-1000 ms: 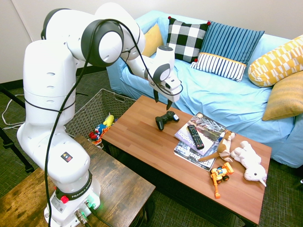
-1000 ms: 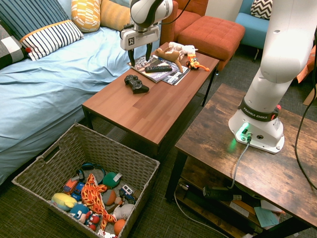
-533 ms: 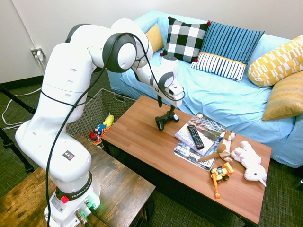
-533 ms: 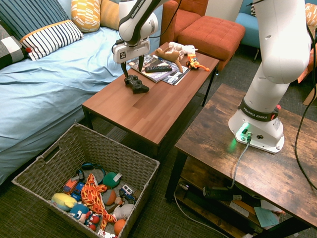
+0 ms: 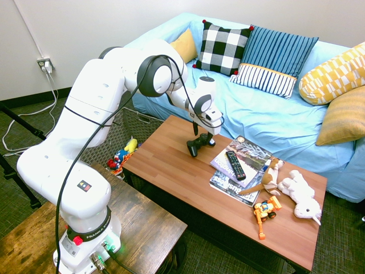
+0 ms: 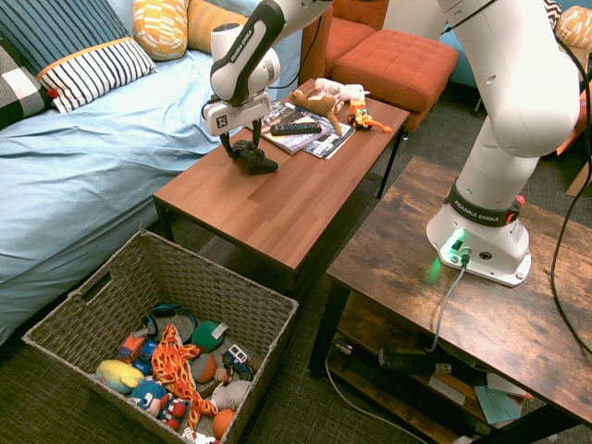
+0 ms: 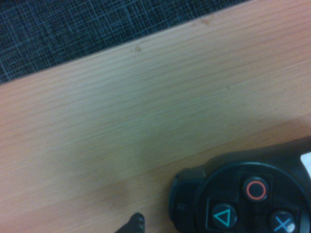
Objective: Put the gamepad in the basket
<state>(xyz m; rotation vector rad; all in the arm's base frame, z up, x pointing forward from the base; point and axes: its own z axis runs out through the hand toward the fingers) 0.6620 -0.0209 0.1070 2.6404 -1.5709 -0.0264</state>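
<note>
In the first exterior view we see the end effector (image 5: 202,137) pointing straight down at the gamepad (image 5: 198,143), which lies on the desk (image 5: 171,165) near its sofa-side long edge, just beside the magazines (image 5: 239,162) that carry the TV remote (image 5: 235,164). The fingers stand spread on either side of the gamepad's body; we cannot tell whether they touch it. The stuffed toys (image 5: 288,185) and the small orange toy vehicle (image 5: 264,211) sit toward the desk's far end, well apart from the work.

In the second exterior view the end effector (image 6: 242,148) hangs over the gamepad (image 6: 254,157) with its jaws apart and nothing pinched. The basket (image 6: 120,277) stands on the floor past the desk's near short edge, already partly filled with toys, with free room toward its handle side.

In the wrist view the gamepad (image 7: 243,199) fills one corner, its triangle, circle and cross buttons readable, with bare wood beyond it and dark carpet past the desk's edge.

We judge that the reach is about finished and the grasp is still to come. The next move calls for closing squarely across the body, not a horn, then lifting clear of the desk's edge before carrying it over the basket.
</note>
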